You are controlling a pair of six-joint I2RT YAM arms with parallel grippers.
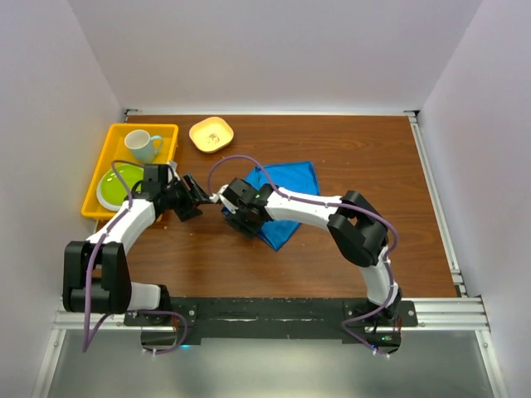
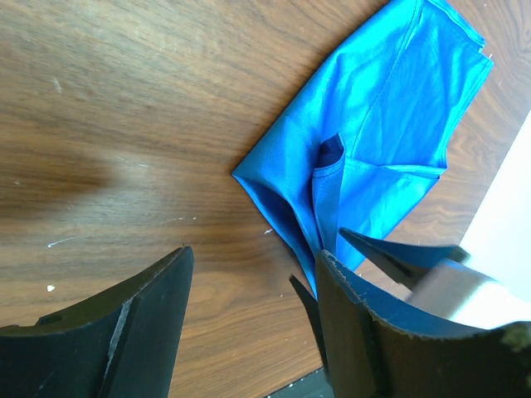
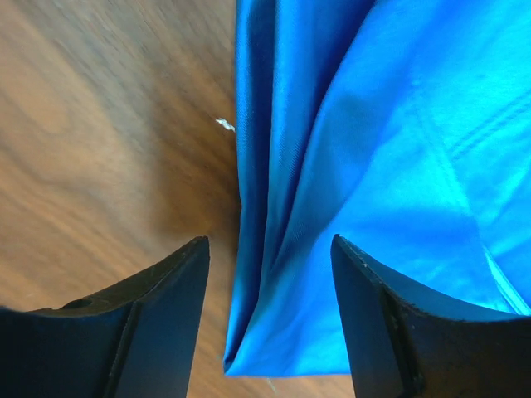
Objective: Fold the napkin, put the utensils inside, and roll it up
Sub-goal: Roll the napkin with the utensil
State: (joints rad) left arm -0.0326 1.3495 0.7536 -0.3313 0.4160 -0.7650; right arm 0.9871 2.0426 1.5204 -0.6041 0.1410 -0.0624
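The folded royal-blue napkin (image 1: 290,182) is lying at the middle of the wooden counter (image 1: 365,149), its lower-left edge showing between the spread, empty fingers of the right tool (image 1: 235,217). The left tool (image 1: 192,199), likewise released and holding nothing, is hovering just beside it at left. The two tools are crowding one corner, so a careless close is risking a knock between them, or a pinch that is catching only the top layer and dragging the fold apart. The yellow tray (image 1: 98,178), carrying a mug (image 1: 143,146) and a green plate (image 1: 116,186), is sitting close behind the left arm at upper left, and a yellow bowl (image 1: 211,134) is standing above the tools. Bare counter is lying open at right and lower centre. No cutlery is showing in any view.
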